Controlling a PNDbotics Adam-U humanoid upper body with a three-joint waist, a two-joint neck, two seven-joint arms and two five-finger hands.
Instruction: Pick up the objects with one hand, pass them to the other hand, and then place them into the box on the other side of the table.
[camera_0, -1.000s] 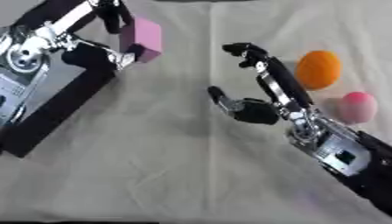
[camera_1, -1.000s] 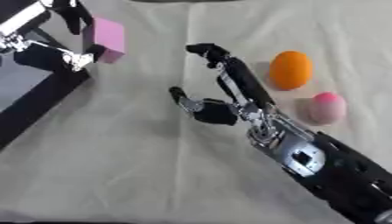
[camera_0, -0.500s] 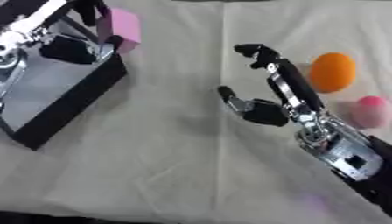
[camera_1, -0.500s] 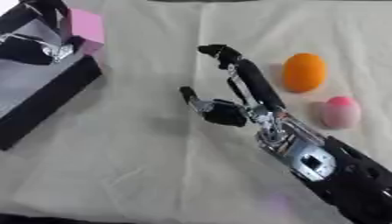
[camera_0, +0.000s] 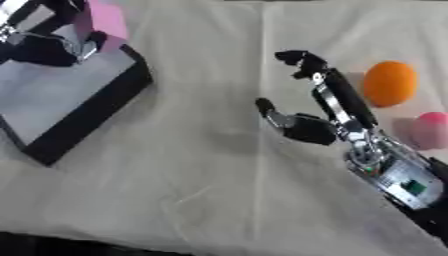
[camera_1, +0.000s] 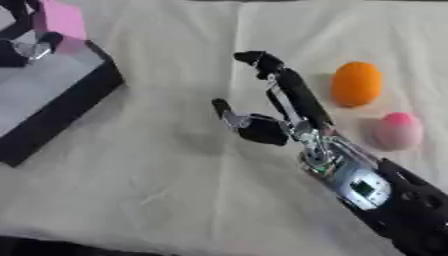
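Observation:
A pink block (camera_0: 107, 19) is at the top left, above the far edge of the black box (camera_0: 87, 112) with its grey floor. My left hand (camera_0: 52, 47) is curled on the block's left side, partly cut off by the view's edge. In the middle of the table my right hand (camera_0: 306, 125) is open, fingers stretched up and thumb spread to the left, with nothing in it. An orange ball (camera_0: 390, 83) and a pink rounded object (camera_1: 397, 131) lie on the cloth to the right of that hand.
A cream cloth (camera_0: 201, 190) covers the table, with a fold line running down its middle. The table's dark front edge (camera_0: 52, 244) shows at the bottom left.
My left hand has carried the pink block to the left and farther back over the box. The right hand stays open in much the same place. The camera has shifted a little.

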